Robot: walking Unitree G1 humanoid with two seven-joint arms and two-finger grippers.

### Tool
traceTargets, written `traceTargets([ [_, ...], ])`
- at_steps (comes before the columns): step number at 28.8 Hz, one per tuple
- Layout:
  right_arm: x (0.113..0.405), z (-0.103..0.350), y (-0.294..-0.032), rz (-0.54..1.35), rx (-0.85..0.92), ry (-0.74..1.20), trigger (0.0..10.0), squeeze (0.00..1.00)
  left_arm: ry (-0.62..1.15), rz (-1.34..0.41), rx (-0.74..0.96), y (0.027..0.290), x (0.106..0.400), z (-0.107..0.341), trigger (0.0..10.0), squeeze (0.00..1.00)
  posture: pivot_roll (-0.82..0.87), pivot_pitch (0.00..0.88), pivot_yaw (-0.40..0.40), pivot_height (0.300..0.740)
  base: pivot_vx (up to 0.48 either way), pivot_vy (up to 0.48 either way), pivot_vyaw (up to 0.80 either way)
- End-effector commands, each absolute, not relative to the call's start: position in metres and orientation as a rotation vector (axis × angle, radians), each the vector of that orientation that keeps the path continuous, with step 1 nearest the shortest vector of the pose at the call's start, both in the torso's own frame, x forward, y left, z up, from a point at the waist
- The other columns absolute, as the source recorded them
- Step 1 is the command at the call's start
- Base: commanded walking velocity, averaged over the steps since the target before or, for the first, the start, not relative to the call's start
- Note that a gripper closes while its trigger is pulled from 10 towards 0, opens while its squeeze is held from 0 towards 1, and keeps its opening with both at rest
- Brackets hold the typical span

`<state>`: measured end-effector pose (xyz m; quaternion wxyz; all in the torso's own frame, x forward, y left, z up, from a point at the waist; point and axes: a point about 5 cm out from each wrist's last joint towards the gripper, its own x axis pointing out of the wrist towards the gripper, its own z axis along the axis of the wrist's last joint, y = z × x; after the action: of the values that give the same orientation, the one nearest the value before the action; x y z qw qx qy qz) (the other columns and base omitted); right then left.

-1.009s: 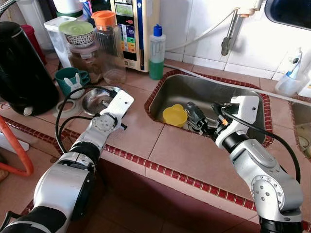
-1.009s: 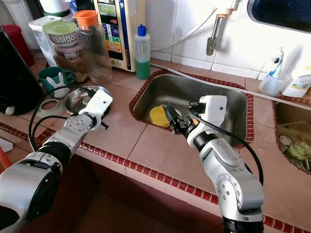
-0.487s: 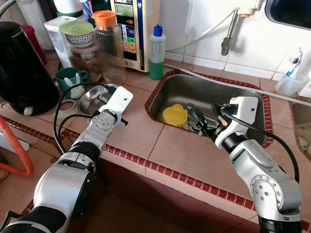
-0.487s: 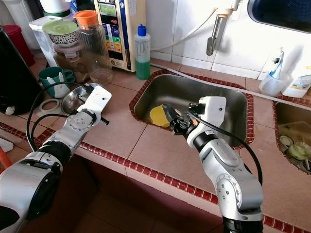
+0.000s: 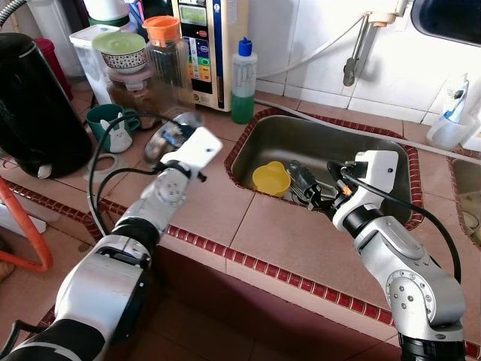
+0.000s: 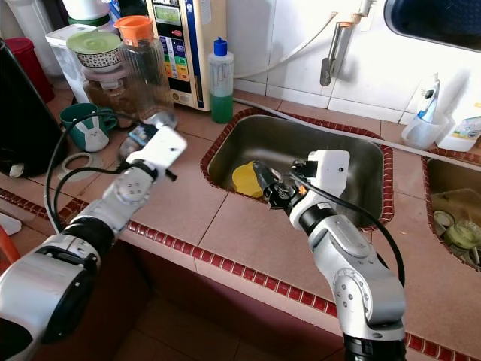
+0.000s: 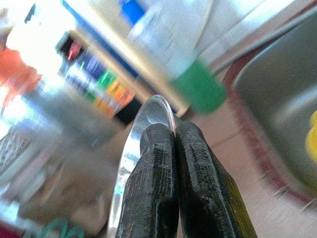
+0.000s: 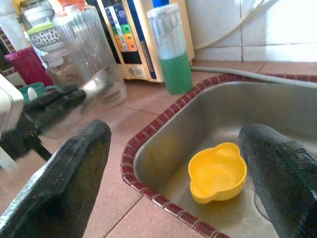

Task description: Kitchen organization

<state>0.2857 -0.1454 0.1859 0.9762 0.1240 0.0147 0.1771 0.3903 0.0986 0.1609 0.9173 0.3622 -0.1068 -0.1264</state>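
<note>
Left wrist view shows the left gripper (image 7: 174,130) clenched on the rim of a small steel bowl (image 7: 143,119), its two black fingers pressed together with the metal edge pinched between the tips. In the left eye view that bowl (image 5: 167,135) is blurred and lifted off the tiled counter (image 5: 218,203), left of centre in the frame, near a clear plastic jar with an orange lid (image 5: 167,64) and just right of a green mug (image 5: 107,124). A green soap bottle with a blue cap (image 5: 241,83) stands at the upper middle, behind the sink's back left corner, beside a water filter (image 5: 201,45) machine standing on the counter. A black kettle (image 5: 34,105) sits at the far left edge.

Right of centre, the right gripper (image 5: 304,184) hangs over the front rim of the steel sink (image 5: 316,143), its fingers spread wide apart and holding nothing. A yellow bowl (image 8: 217,172) lies on the sink floor, just left of those fingers in the left eye view.
</note>
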Motion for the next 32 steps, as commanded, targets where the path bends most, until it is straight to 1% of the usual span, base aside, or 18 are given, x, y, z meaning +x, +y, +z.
traceTargets([
  [1, 0.288, 0.188, -0.15, 0.345, 0.248, 0.017, 10.0, 0.0, -0.237, -0.27, 0.757, 0.098, 0.387, 0.157, 0.0, 0.0, -0.05, 0.0, 0.032, 0.74, 0.0, 0.0, 0.0],
  [4, 0.287, 0.187, -0.151, 0.342, 0.248, 0.019, 10.0, 0.0, -0.256, -0.277, 0.761, 0.095, 0.385, 0.155, 0.0, 0.0, -0.05, 0.0, 0.032, 0.74, 0.0, 0.0, 0.0],
  [6, 0.287, 0.186, -0.152, 0.339, 0.247, 0.021, 10.0, 0.0, -0.306, -0.292, 0.789, 0.09, 0.382, 0.156, 0.0, 0.0, -0.05, 0.0, 0.032, 0.74, 0.0, 0.0, 0.0],
  [9, 0.293, 0.189, -0.158, 0.328, 0.237, 0.011, 10.0, 0.0, -0.458, -0.358, 0.896, 0.077, 0.375, 0.161, 0.0, 0.0, -0.04, 0.0, 0.031, 0.74, 0.0, 0.0, 0.0],
  [11, 0.296, 0.191, -0.162, 0.322, 0.232, 0.005, 10.0, 0.0, -0.521, -0.393, 0.924, 0.071, 0.371, 0.162, 0.0, 0.0, -0.04, 0.0, 0.029, 0.74, 0.0, 0.0, 0.0],
  [32, 0.296, 0.191, -0.162, 0.322, 0.232, 0.005, 10.0, 0.0, -0.521, -0.393, 0.924, 0.071, 0.371, 0.162, 0.0, 0.0, -0.04, 0.0, 0.029, 0.74, 0.0, 0.0, 0.0],
])
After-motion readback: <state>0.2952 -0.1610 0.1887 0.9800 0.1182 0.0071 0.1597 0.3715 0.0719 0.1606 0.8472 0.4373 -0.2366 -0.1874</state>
